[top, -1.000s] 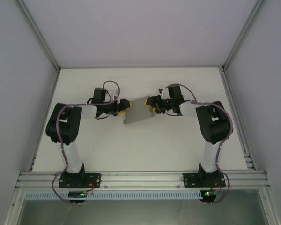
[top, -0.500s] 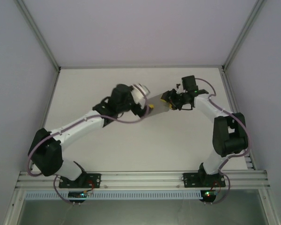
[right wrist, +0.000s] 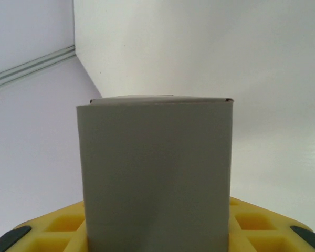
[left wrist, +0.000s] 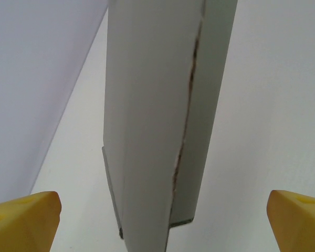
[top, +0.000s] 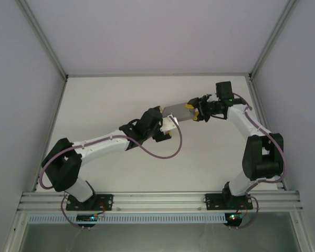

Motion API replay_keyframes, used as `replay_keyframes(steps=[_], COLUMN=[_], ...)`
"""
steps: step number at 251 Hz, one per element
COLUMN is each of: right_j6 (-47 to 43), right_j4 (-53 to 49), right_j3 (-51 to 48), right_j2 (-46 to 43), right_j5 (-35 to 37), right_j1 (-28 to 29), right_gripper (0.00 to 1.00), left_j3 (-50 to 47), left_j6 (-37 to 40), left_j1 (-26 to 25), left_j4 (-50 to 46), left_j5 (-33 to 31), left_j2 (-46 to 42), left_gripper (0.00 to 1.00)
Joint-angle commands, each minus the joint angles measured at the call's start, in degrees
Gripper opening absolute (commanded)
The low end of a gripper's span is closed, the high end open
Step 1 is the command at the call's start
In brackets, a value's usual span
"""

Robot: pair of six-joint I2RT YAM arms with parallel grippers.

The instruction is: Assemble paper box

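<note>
Your paper box (right wrist: 155, 178): plain grey card, folded into a sleeve, ragged seam along one edge, over the table (top: 121, 94). Right gripper (top: 194, 112) clamped on one end; left gripper (top: 167, 128) jaws wide apart, the other end between them.

The paper box (top: 176, 112) is up off the tabletop (top: 110, 100) — plain grey thin cardboard, folded into a slim, flattened sleeve and lying lengthwise left to right in the overhead view. Its right end is pinched in the right tool (top: 195, 111). The left wrist view shows a narrow upright slab with a rough brownish seam down its face. The right wrist view shows one broad grey panel — a second layer peeks over its far edge.
</note>
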Motion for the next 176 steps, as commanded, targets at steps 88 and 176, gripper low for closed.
replay_keyframes(steps=[88, 176], right_j6=[5.94, 4.03], right_j4=[2.57, 0.88], right_j3=[-1.72, -1.51], right_j2=[-1.82, -2.7], right_j5=[-7.8, -9.53], right_j1=[3.24, 3.37], right_gripper=[0.36, 0.47], left_j3=[-0.44, -0.68], left_j6=[6.39, 8.5], left_j1=[1.53, 1.84], left_j4=[7.93, 6.99], left_j5=[-5.46, -4.68], left_j2=[1.68, -0.58], left_gripper=[0.83, 0.48])
